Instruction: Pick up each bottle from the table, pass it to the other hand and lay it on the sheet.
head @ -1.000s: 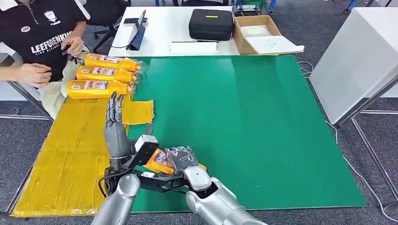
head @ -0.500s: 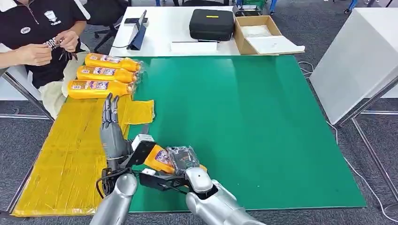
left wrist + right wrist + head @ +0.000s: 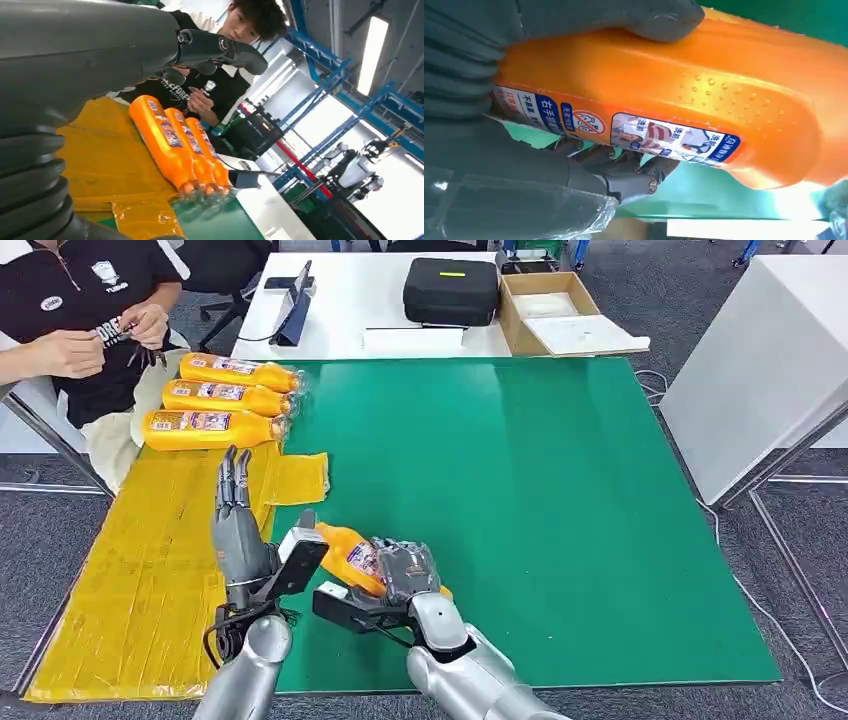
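Observation:
My right hand (image 3: 402, 572) grips an orange bottle (image 3: 350, 549) low over the green mat (image 3: 520, 500) near the front edge. In the right wrist view the thumb (image 3: 624, 17) and fingers (image 3: 624, 172) wrap around the labelled bottle (image 3: 684, 95). The bottle's free end points at my left hand (image 3: 238, 528), which stands beside it with straight fingers and holds nothing. Three more orange bottles (image 3: 212, 400) lie side by side at the far end of the yellow sheet (image 3: 140, 580); the left wrist view shows those bottles (image 3: 175, 145) beyond my fingers (image 3: 220, 47).
A person (image 3: 70, 310) sits at the far left corner, hands busy with a small item. Behind the mat a white table holds a black case (image 3: 450, 290), a cardboard box (image 3: 545, 308) and a tablet stand (image 3: 292, 308). Another white table (image 3: 760, 370) stands to the right.
My right hand has raised the bottle and shifted a little right, so more of the bottle shows. My left hand has drifted slightly left, still with fingers straight.

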Tool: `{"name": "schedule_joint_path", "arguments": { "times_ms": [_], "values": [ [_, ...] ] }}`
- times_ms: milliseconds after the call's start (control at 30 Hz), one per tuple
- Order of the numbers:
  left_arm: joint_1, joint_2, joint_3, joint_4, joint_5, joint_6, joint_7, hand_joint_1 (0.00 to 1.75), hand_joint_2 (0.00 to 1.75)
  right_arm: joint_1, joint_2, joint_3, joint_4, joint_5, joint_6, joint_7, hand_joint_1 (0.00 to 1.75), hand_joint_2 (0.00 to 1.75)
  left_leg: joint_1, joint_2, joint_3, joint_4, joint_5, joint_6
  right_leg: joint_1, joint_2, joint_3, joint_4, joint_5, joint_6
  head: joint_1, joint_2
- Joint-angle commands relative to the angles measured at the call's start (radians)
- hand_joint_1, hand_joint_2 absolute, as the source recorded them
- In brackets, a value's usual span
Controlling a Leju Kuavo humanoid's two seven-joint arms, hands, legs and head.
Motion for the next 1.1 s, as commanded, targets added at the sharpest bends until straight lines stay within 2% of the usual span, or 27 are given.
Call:
{"name": "schedule_joint_path", "arguments": {
  "times_ms": [33,200,400,433,467,633,667,700,867,900,1033,1067,1100],
  "values": [
    [-0.018,0.010,0.003,0.013,-0.002,0.001,0.024,0.00,1.75,-0.010,-0.006,-0.105,-0.067,0.017,-0.070,-0.017,1.75,1.75,0.001,-0.001,0.001,0.000,-0.001,-0.003,0.001,-0.002,0.002,0.000,-0.001,-0.002,0.000,0.000],
    [-0.005,0.009,0.000,0.015,0.003,0.001,0.016,0.00,1.75,0.041,-0.028,-0.211,-0.178,-0.011,-0.243,-0.086,1.75,1.75,0.001,-0.001,0.002,-0.001,0.000,-0.003,0.001,-0.003,0.003,-0.001,-0.001,-0.002,0.000,0.000],
    [-0.015,0.066,-0.122,0.054,0.205,-0.019,0.035,0.00,1.75,0.090,-0.033,-0.307,-0.229,-0.046,-0.372,-0.194,1.75,1.75,0.001,-0.003,0.004,-0.001,-0.001,-0.004,0.001,-0.005,0.005,-0.001,-0.002,-0.002,0.000,0.000],
    [-0.016,0.067,-0.131,0.050,0.257,-0.051,0.022,0.00,1.75,0.101,-0.037,-0.316,-0.240,-0.050,-0.390,-0.205,1.75,1.75,0.001,-0.003,0.003,-0.001,0.000,-0.003,0.001,-0.004,0.004,-0.001,-0.001,-0.002,0.000,0.000],
    [-0.027,0.070,-0.135,0.055,0.386,-0.156,0.004,0.00,1.75,0.107,-0.042,-0.324,-0.242,-0.052,-0.410,-0.215,1.75,1.75,0.001,-0.002,0.002,-0.001,0.000,-0.003,0.001,-0.003,0.003,-0.002,-0.001,-0.002,0.000,0.000],
    [-0.068,0.071,-0.125,0.099,0.556,-0.290,-0.021,0.00,1.75,0.120,-0.043,-0.356,-0.269,-0.054,-0.435,-0.255,1.75,1.75,0.001,-0.002,0.001,-0.001,0.000,-0.003,0.001,-0.003,0.002,-0.001,0.000,-0.002,0.000,0.000],
    [-0.089,0.072,-0.119,0.124,0.626,-0.369,-0.012,0.00,1.75,0.122,-0.040,-0.370,-0.275,-0.046,-0.435,-0.268,1.75,1.75,0.002,-0.003,0.005,-0.001,-0.001,-0.006,0.002,-0.004,0.006,-0.002,-0.001,-0.003,0.000,0.000],
    [-0.110,0.075,-0.118,0.155,0.677,-0.433,-0.004,0.00,1.75,0.122,-0.035,-0.380,-0.282,-0.043,-0.435,-0.283,1.75,1.75,0.001,-0.003,0.002,0.000,0.000,-0.003,0.001,-0.004,0.003,-0.001,-0.001,-0.002,0.000,0.000],
    [-0.113,0.075,-0.118,0.159,0.678,-0.433,-0.004,0.00,1.75,0.120,-0.034,-0.381,-0.280,-0.042,-0.435,-0.283,1.75,1.75,0.000,-0.001,0.001,-0.001,0.000,-0.002,0.000,-0.002,0.002,-0.001,0.000,-0.001,0.000,0.000],
    [-0.113,0.075,-0.118,0.159,0.678,-0.433,-0.004,0.00,1.75,0.120,-0.034,-0.381,-0.280,-0.042,-0.435,-0.283,1.75,1.75,0.001,-0.002,0.005,-0.001,-0.001,-0.005,0.002,-0.003,0.006,-0.001,-0.002,-0.003,0.000,0.000],
    [-0.151,0.085,-0.127,0.263,0.789,-0.578,0.014,0.00,1.75,0.133,-0.016,-0.412,-0.297,-0.033,-0.435,-0.355,1.75,1.75,0.000,-0.002,0.002,-0.001,0.000,-0.002,0.000,-0.003,0.002,-0.001,-0.001,-0.001,0.000,0.000],
    [-0.164,0.088,-0.125,0.303,0.835,-0.630,0.017,0.00,1.75,0.137,-0.013,-0.415,-0.301,-0.031,-0.435,-0.375,1.75,1.75,0.002,-0.003,0.006,-0.001,-0.002,-0.006,0.002,-0.005,0.007,-0.001,-0.002,-0.004,0.000,0.000],
    [-0.171,0.089,-0.128,0.323,0.838,-0.633,0.013,0.00,1.75,0.142,-0.012,-0.417,-0.306,-0.024,-0.435,-0.382,1.75,1.75,0.001,-0.002,0.003,-0.001,0.000,-0.003,0.001,-0.003,0.003,-0.001,-0.001,-0.002,0.000,0.000]
  ]
}}
